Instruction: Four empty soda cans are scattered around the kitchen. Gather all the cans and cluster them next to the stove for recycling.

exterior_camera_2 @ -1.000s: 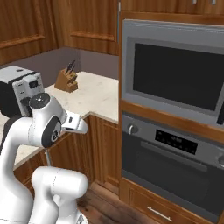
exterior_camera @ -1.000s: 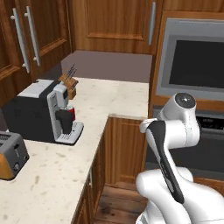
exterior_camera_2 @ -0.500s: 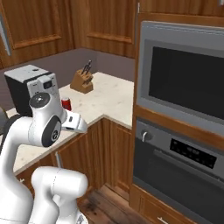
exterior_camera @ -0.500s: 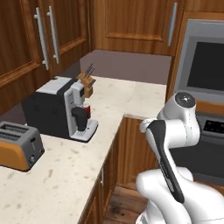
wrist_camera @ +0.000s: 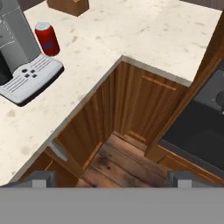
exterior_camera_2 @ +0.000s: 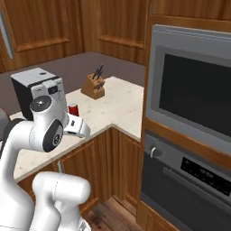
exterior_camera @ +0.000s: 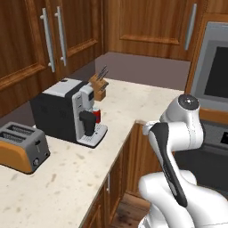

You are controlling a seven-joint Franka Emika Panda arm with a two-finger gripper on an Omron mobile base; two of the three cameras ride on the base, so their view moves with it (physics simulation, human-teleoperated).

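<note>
One red soda can (exterior_camera: 96, 115) stands upright on the pale speckled tabletop (exterior_camera: 133, 100), tucked right beside the coffee machine (exterior_camera: 67, 111) on the side facing the knife block (exterior_camera: 99, 87); in the hand view the can (wrist_camera: 47, 39) sits just off the far corner of the machine's grey drip tray (wrist_camera: 29, 78), apparently not quite touching it, though the gap is hard to judge from here. From the right base view the can (exterior_camera_2: 73, 109) peeks out above the white forearm, between the coffee machine (exterior_camera_2: 37, 88) and the knife block (exterior_camera_2: 93, 85), which rests farther back toward the corner of the wooden cabinets. The orange toaster (exterior_camera: 21, 152) sits well apart from the can, on the near stretch of tabletop past the coffee machine. The arm is folded up over the base, off the edge of the tabletop, in front of the lower cabinet doors (wrist_camera: 144, 100). The pincer (wrist_camera: 112, 179) is released, its two dark fingertips (wrist_camera: 38, 179) spread wide at the bottom corners of the hand view with nothing between them, looking down over the wooden floor (wrist_camera: 118, 162) at the inner corner of the cabinets. To the arm's right stands the tall wooden unit with the built-in microwave (exterior_camera_2: 194, 94) and the oven (exterior_camera_2: 189, 180) below it.
</note>
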